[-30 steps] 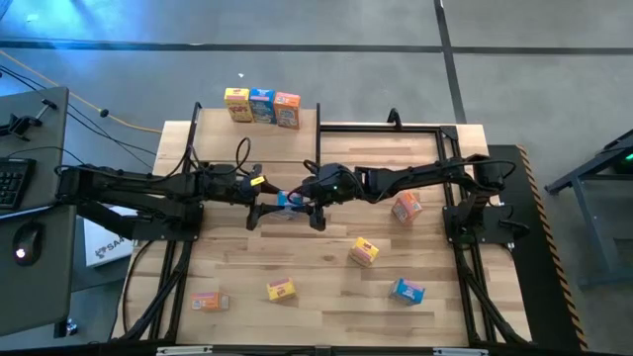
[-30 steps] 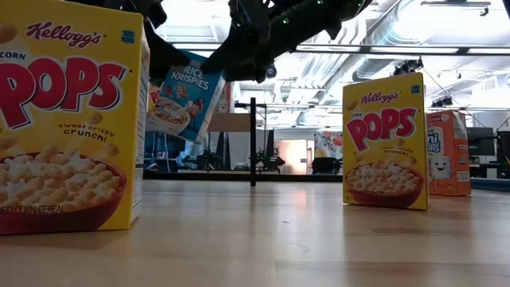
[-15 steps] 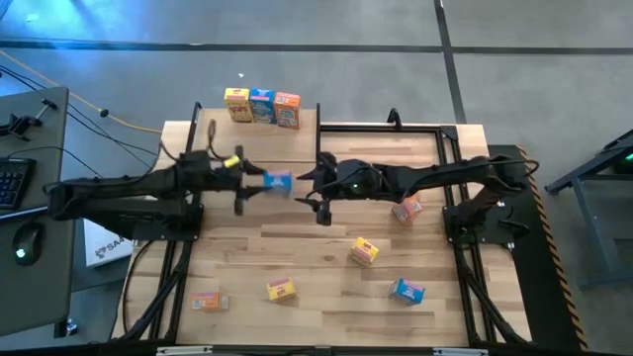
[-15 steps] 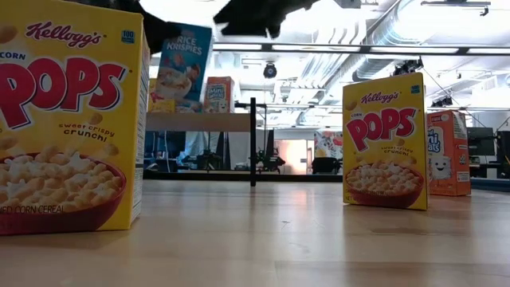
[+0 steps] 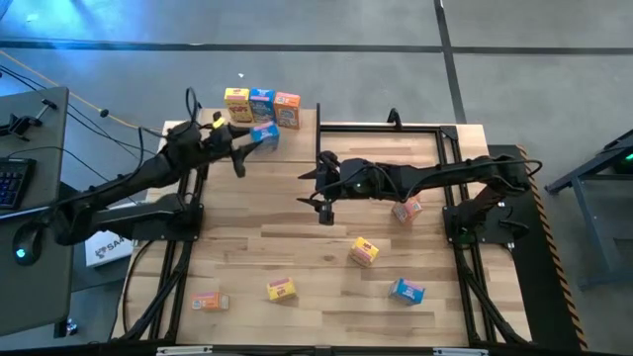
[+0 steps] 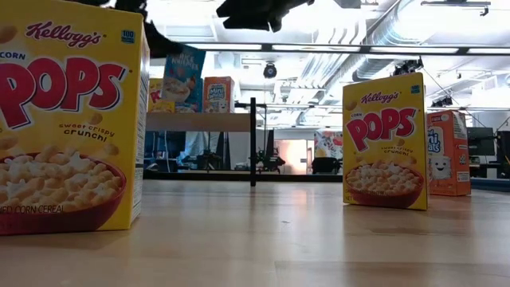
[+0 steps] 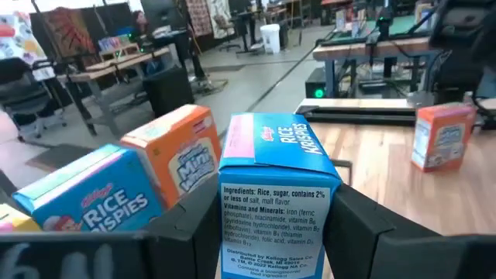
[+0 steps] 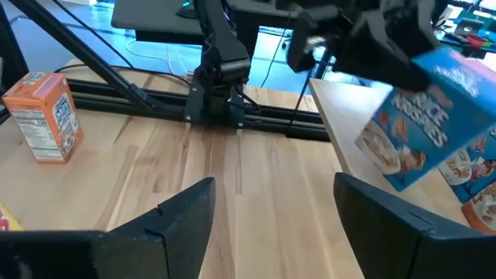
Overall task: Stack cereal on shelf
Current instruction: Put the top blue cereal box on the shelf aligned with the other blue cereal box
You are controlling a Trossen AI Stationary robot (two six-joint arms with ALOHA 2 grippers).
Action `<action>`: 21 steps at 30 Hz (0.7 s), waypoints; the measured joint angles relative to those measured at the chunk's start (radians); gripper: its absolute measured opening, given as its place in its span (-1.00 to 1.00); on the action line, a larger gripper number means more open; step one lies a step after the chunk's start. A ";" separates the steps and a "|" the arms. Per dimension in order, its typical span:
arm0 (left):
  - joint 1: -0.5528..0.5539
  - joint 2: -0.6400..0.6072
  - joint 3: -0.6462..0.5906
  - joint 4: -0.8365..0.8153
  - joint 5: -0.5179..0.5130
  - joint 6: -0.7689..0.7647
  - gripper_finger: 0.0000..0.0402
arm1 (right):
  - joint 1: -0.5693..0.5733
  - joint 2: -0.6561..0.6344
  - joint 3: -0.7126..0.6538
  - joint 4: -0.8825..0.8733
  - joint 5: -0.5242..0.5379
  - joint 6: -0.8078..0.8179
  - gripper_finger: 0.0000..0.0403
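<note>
My left gripper is shut on a blue Rice Krispies box at the near edge of the shelf, a small light-wood board at the table's far left. On the shelf stand a yellow, a blue and an orange box. In the low view the held box hangs just over the shelf board. My right gripper hovers open and empty over the table's middle. My left gripper pinches the blue box between its two fingers. They lie on the two faces either side of the ingredients side panel, which faces the wrist camera. The box is slightly tilted; whether its bottom touches the shelf board I cannot tell.
Loose boxes lie on the table: orange, yellow, yellow, orange, blue. Two Corn Pops boxes and an orange one stand close before the low camera. Black frame rails run along the table's sides.
My left gripper has carried the blue box from the table's middle, beside my right gripper, up and toward the far left edge to the shelf. The box has turned from tilted to nearly upright. My right gripper has risen a little and stayed over the middle.
</note>
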 joint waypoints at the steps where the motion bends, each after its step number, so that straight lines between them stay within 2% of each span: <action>1: 0.016 0.015 0.000 0.003 0.016 0.000 -0.21 | 0.000 0.000 0.000 -0.001 0.000 -0.006 0.26; 4: 0.051 0.065 0.000 0.000 0.060 0.000 -0.20 | 0.000 0.000 0.000 -0.001 0.000 -0.009 0.26; 10: 0.075 0.113 0.002 0.022 0.052 0.016 -0.05 | 0.000 0.000 0.000 -0.013 0.000 -0.006 0.26; 16: 0.097 0.113 0.001 0.031 0.017 0.018 0.13 | 0.000 0.000 0.000 -0.015 0.000 -0.007 0.26; 21: 0.111 0.089 0.001 0.035 0.001 0.018 0.20 | 0.000 0.000 0.000 -0.015 0.000 -0.008 0.26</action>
